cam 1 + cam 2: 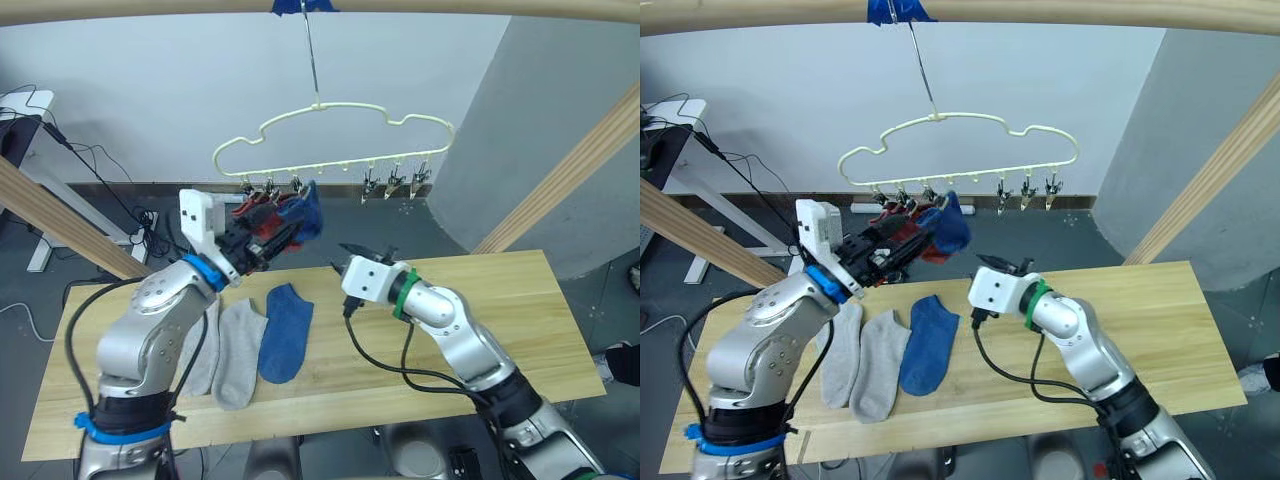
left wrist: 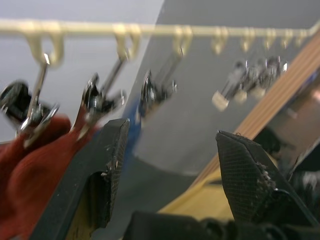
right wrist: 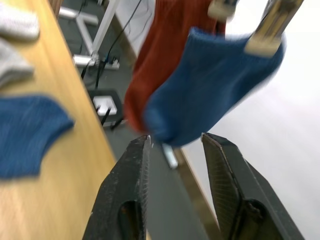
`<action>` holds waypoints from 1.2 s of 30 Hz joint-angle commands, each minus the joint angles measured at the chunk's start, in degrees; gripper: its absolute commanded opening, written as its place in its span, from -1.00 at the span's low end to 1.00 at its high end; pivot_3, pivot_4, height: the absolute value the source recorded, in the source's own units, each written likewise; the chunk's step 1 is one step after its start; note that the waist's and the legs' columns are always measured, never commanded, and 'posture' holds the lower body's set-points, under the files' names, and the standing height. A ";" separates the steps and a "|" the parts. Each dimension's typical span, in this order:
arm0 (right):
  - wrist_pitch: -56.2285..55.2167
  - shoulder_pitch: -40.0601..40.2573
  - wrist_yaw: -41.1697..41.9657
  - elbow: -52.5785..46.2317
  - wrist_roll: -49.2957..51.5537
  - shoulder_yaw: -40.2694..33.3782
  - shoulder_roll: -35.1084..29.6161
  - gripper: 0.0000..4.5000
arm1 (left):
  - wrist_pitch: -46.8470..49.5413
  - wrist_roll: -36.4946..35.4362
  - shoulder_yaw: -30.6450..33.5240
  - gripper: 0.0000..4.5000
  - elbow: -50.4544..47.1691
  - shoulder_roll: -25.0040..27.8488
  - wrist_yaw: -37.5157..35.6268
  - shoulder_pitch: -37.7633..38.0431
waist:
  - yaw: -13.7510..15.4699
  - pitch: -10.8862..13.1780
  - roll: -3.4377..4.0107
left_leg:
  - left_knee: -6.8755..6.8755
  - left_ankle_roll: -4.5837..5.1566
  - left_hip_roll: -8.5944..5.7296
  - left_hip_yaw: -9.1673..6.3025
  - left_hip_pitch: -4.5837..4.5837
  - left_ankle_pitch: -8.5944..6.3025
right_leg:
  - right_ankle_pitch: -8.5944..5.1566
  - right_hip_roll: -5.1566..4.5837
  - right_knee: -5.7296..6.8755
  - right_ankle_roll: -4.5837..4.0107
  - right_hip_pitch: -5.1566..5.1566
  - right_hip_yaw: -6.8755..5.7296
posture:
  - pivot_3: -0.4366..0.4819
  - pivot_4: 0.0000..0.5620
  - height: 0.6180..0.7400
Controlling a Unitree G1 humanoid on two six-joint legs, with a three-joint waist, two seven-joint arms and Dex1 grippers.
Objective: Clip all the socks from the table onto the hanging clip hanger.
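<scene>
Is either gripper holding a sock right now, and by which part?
Neither. The left gripper is open beside the hung blue sock; the right gripper is open just below it.

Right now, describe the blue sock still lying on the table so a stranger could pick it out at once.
Start at the light wooden table below the pale-yellow clip hanger. Three socks lie in a row on its left part, in front of the left arm. The blue sock is the one at the row's right end, nearest the right gripper; its two neighbours are light grey, and the other blue sock hangs clipped above.
</scene>
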 commanded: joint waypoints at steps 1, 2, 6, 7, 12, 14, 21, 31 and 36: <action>1.47 1.68 2.81 -6.65 2.10 -2.49 -2.04 -0.23 | -4.45 1.92 -0.65 0.36 -3.95 2.69 -4.77 2.06 | 0.03 0.00 0.00 | 0.00 0.00 0.00 0.01 0.00 0.00 | 0.00 0.00 -0.01 0.00 0.01 0.02 | -0.58 0.02 1.00; 2.10 2.11 3.32 -7.76 2.54 -3.04 -2.61 -0.23 | -5.32 2.31 -0.79 0.36 -4.17 3.53 -5.93 2.66 | 0.03 0.00 0.00 | 0.02 0.00 0.00 0.03 0.00 0.00 | 0.00 -0.02 0.00 0.00 0.01 0.03 | -0.58 0.02 1.00; 10.44 4.05 3.01 -15.57 7.29 -9.95 -1.37 -0.23 | -7.31 1.93 0.18 0.36 -4.95 6.39 -10.27 3.52 | 0.05 0.00 0.00 | 0.03 0.00 0.00 0.00 0.02 0.00 | 0.01 -0.01 0.03 -0.02 0.01 0.00 | -0.58 0.00 1.00; 13.51 3.72 3.21 -17.63 8.82 -11.47 -0.58 -0.23 | -7.12 1.27 0.50 0.36 -5.10 6.87 -10.97 3.33 | 0.06 0.00 0.00 | 0.03 0.00 0.01 -0.04 0.01 0.00 | 0.02 0.00 0.04 -0.03 0.01 -0.02 | -0.59 -0.01 1.00; 26.90 -0.02 2.96 -24.62 15.22 -16.17 3.55 -0.23 | -6.31 -0.55 0.87 0.36 -5.56 9.13 -14.29 2.59 | -0.14 -0.02 0.02 | 0.04 0.00 0.01 0.01 0.03 0.01 | 0.02 0.01 0.06 -0.04 0.00 0.02 | -0.60 -0.03 1.00; 31.47 -1.71 1.82 -26.06 17.05 -17.10 5.37 -0.23 | -6.15 -0.78 0.71 0.36 -5.66 9.61 -14.71 2.09 | -0.15 -0.02 0.02 | 0.02 0.00 0.03 -0.02 0.02 0.01 | 0.03 0.03 0.07 -0.05 -0.01 -0.02 | -0.60 -0.03 1.00; 37.72 -5.46 -3.39 -24.59 19.74 -17.27 9.53 -0.23 | -6.24 -0.19 -0.39 0.36 -5.09 8.60 -13.88 -0.63 | -0.11 -0.03 0.03 | 0.01 0.00 0.01 0.00 -0.02 0.00 | 0.03 -0.01 0.05 -0.05 -0.04 0.00 | -0.59 -0.08 1.00; 39.41 -9.60 -8.26 -18.73 21.09 -17.06 11.43 -0.23 | -6.47 0.69 -1.35 0.36 -5.15 7.63 -13.22 -1.41 | -0.15 -0.03 0.03 | 0.01 0.00 0.01 0.06 -0.03 0.01 | 0.04 0.00 0.09 -0.07 -0.11 0.03 | -0.57 -0.10 1.00; 39.92 -12.92 -10.58 -13.84 22.19 -17.39 13.52 -0.23 | -6.90 1.03 -2.11 0.36 -4.62 7.22 -13.50 -1.90 | -0.20 -0.04 0.03 | 0.01 0.00 0.00 0.09 -0.03 0.01 | 0.05 0.00 0.10 -0.08 -0.12 0.05 | -0.57 -0.11 1.00</action>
